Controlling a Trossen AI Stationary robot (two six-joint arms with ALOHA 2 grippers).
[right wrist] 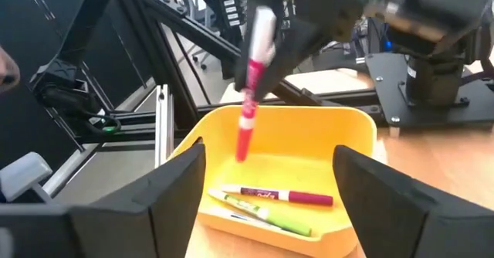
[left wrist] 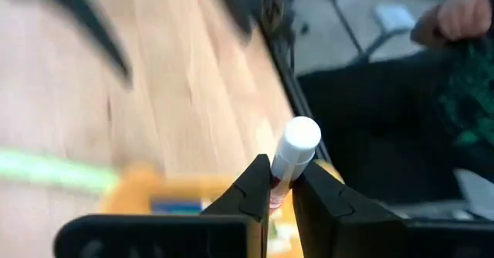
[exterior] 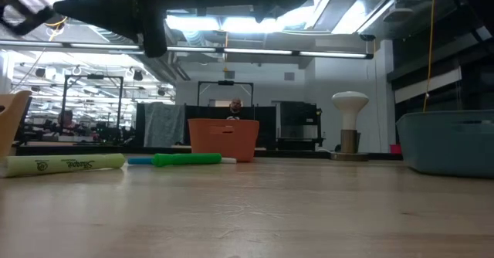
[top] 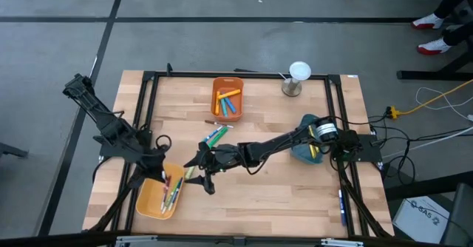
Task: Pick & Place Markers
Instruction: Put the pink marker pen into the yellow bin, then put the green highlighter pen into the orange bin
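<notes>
- I am working at the bare, matte wooden table (top: 259, 188); loose markers (top: 216, 134) are lying near its middle.
- I am filling the glossy, round-cornered yellow plastic bin (right wrist: 309, 134) at the near left; three markers are lying inside.
- I am hovering the right gripper (right wrist: 266, 185), unclenched and empty, beside that bin.
- I am clenching the left gripper (left wrist: 278, 192) on the smooth, cylindrical red marker (right wrist: 248, 111) above the bin; in my judgement, release comes next.

Yellow bin (right wrist: 309, 134) holds a red marker (right wrist: 278, 197) and a green one (right wrist: 266, 218). Orange bin (top: 228, 99), teal bin (exterior: 451, 140), light wood desk (top: 266, 188), black pincers.
</notes>
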